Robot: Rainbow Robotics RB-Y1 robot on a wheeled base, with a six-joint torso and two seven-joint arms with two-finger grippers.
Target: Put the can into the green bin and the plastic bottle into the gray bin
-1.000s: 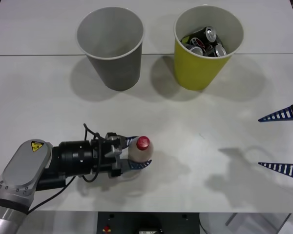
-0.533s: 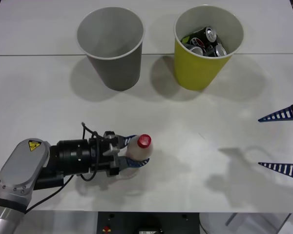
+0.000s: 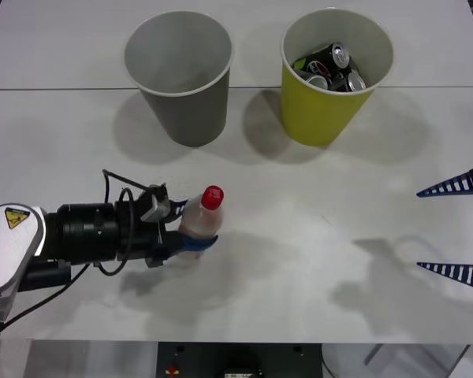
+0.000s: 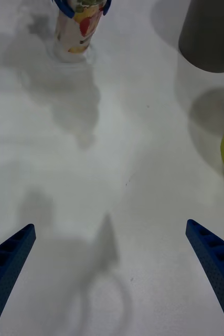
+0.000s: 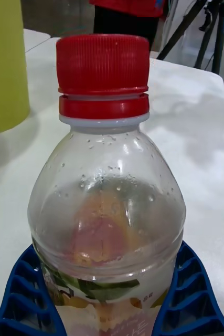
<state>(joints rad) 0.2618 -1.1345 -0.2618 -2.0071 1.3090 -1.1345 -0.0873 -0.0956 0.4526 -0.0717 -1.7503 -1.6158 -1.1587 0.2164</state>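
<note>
Near the table's front-left edge, the small clear red-capped plastic bottle (image 3: 200,221) is pinched upright by the left gripper (image 3: 191,235). It should be kept vertical, raised above the rim of the dark gray tapered bin (image 3: 179,75), then released. The right gripper (image 3: 452,228) waits spread wide.

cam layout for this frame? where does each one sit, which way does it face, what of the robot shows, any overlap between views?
Front: above the arms, facing forward and down at the table; gray bin, green bin; left pincer shut on the plastic bottle, right pincer open at the right edge.
Right wrist: on the right arm, facing across the table toward the bottle; own pincer.
Left wrist: on the left arm, close on the bottle; own pincer.
Shared: all three see the bottle.
</note>
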